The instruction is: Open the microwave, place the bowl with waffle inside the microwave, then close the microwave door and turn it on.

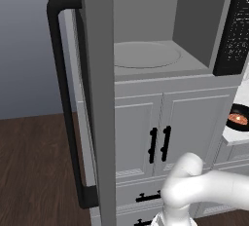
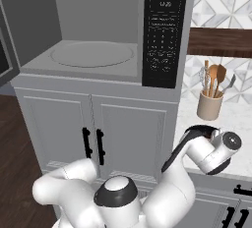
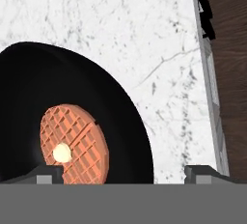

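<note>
1. Over the white marble counter (image 3: 159, 49), to the right of the microwave, we have our two-finger gripper (image 3: 124, 174) looking straight down, its jaws spread as wide as they go and holding nothing.
2. We see the small round black bowl (image 3: 111, 121) with its orange-brown waffle (image 3: 77, 143) below us on that counter, lying mostly toward the left fingertip's side in the hand view; the right fingertip stands over bare marble.
3. We judge the bowl is not centred between our fingertips: its near rim crosses between them, while its middle sits out past the left one. We cannot tell how high we hover above it.
4. We see the large grey built-in microwave (image 2: 98, 25) with its wide grey door (image 1: 99, 98) and long black bar handle (image 1: 65, 103) swung fully open, the round turntable (image 2: 92, 54) bare; so opening looks done and the pick-up is the step in hand.
5. We take the bowl as round, with no long axis to match, so the coming move turns on where the jaws straddle the rim: one finger inside, one outside, on the edge nearest us.
6. We would then carry it leftward, toward the microwave.
</note>
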